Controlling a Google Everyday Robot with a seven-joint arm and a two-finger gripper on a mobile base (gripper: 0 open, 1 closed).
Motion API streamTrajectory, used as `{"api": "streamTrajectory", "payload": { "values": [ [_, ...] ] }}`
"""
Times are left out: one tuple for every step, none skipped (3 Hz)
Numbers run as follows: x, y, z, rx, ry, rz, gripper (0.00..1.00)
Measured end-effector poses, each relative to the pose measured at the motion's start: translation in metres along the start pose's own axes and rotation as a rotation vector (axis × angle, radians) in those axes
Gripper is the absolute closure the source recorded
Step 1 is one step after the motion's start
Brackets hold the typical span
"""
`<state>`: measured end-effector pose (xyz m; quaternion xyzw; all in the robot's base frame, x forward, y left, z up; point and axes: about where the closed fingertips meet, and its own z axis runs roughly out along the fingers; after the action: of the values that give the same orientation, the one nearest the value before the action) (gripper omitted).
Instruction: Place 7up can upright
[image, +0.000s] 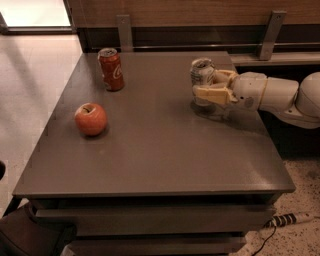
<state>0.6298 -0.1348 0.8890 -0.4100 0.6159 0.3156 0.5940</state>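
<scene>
The gripper (205, 85), right of centre in the frame, grips the 7up can (201, 70), which stands upright low over the table (150, 160); whether its base touches is unclear. Uprighting looks done, and release remains. The arm (270, 92) reaches in level from the right edge, well apart from the red can (111, 70) and the apple (91, 119).

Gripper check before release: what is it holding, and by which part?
The gripper, at the table's far right, holds the upright 7up can by its side wall.
</scene>
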Motion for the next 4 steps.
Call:
{"api": "streamTrajectory", "payload": {
  "values": [
    [0.021,-0.006,0.006,-0.005,-0.006,0.061,1.00],
    [0.034,-0.008,0.011,-0.014,-0.012,0.101,0.97],
    [0.033,-0.008,0.011,-0.014,-0.012,0.101,0.74],
    [0.032,-0.008,0.011,-0.014,-0.012,0.101,0.50]
  ]
}}
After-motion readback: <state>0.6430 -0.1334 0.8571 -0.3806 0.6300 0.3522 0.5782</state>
